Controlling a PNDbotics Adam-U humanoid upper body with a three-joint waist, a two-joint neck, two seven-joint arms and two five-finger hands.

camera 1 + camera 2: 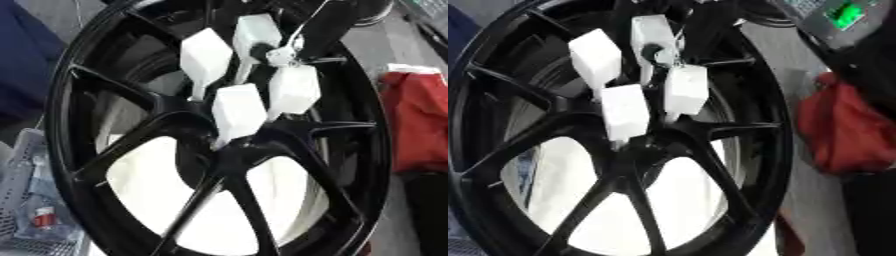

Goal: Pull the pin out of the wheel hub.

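While white fingers (238, 107) reach the hub, the black wheel (79, 165) fills the view.

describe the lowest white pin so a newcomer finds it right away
Start at the big black spoked wheel and find four white block-headed pins above its hub. It is the lowest block, its tip closest to the hub centre.

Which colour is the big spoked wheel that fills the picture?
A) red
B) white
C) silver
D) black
D: the wheel has a glossy black rim and black spokes; the white things are blocks standing at its hub, and the red is a cloth lying beside it.
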